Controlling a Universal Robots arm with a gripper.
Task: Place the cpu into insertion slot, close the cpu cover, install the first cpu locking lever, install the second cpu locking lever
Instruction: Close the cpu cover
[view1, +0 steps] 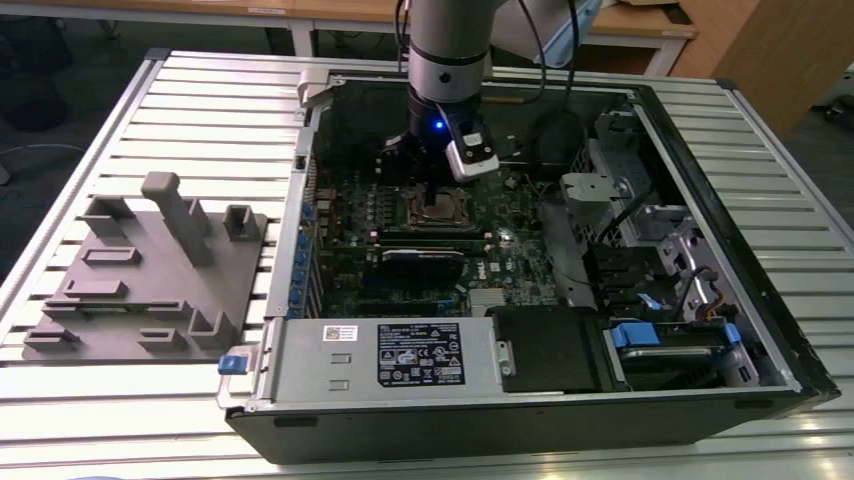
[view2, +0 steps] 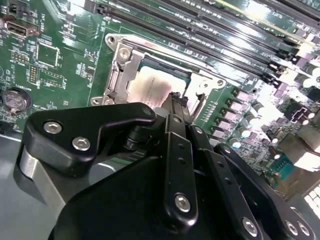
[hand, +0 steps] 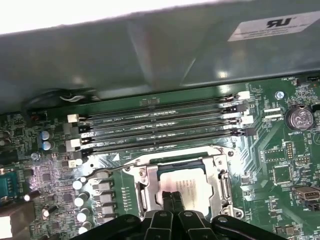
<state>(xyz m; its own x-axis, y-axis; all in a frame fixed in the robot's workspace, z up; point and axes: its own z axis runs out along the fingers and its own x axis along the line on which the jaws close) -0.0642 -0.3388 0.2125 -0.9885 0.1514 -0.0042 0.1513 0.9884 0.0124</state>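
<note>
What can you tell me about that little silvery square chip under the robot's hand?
The cpu is a small, flat, square chip with a dull silvery-tan metal top carrying faint print. It lies level on the green motherboard, next to the long memory slots. The cpu cover, a metal frame plate, sits around its edges, so the chip's top shows through the square window. The hand, fingers together, hangs over one edge of the chip; I cannot tell whether it touches.
</note>
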